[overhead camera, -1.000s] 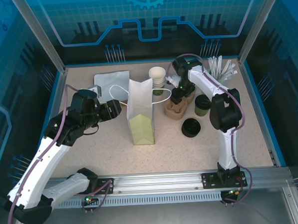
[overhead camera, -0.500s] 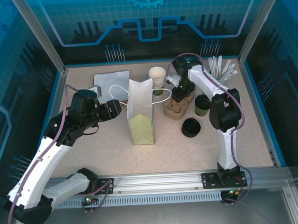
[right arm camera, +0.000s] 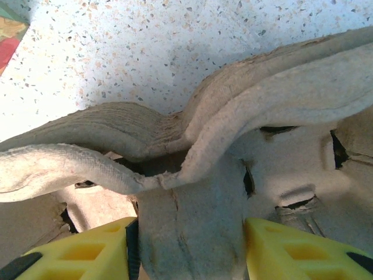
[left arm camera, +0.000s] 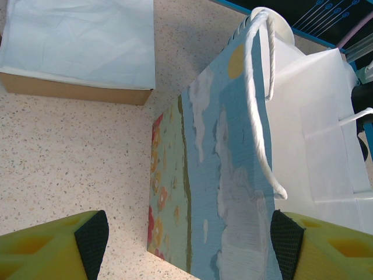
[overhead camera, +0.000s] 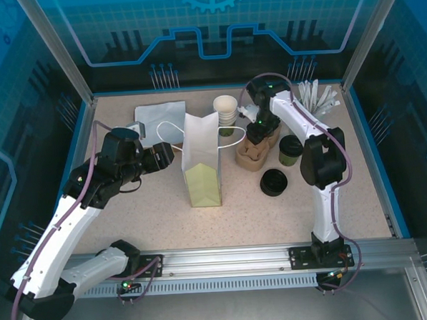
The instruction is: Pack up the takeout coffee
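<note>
The left arm [overhead camera: 73, 210] reached forward and right across the table [overhead camera: 224, 224], forearm low. The left gripper [overhead camera: 163, 156] faced the side of the upright paper bag [overhead camera: 201, 160]. In the left wrist view, the left gripper [left arm camera: 189, 236] had its jaws released and spread wide, yellow fingers [left arm camera: 41, 251] with black pads framing the bag's lower part.

The right arm [overhead camera: 321, 161] rose from its base, folded at the elbow and angled down at the wrist. The right gripper [overhead camera: 257, 135] sat on the moulded-pulp cup tray [overhead camera: 255, 152]. In the right wrist view, the right gripper [right arm camera: 189, 236] was clenched on a raised wall of the tray [right arm camera: 262, 105].

The tray was brown, fibrous and rough, with curved ridges. The bag [left arm camera: 233, 175] carried a cloud and flower print and a white rope handle [left arm camera: 256, 99].

The takeout coffee [overhead camera: 290, 149] stood on the table just right of the tray, beside the right forearm, outside the bag.

A round black disc [overhead camera: 273, 182] lay near the coffee. A stack of pale cups [overhead camera: 226, 110] stood behind the bag, a flat bag [overhead camera: 161, 118] lay at the rear left, and wrapped straws [overhead camera: 316, 96] stood at the rear right.
</note>
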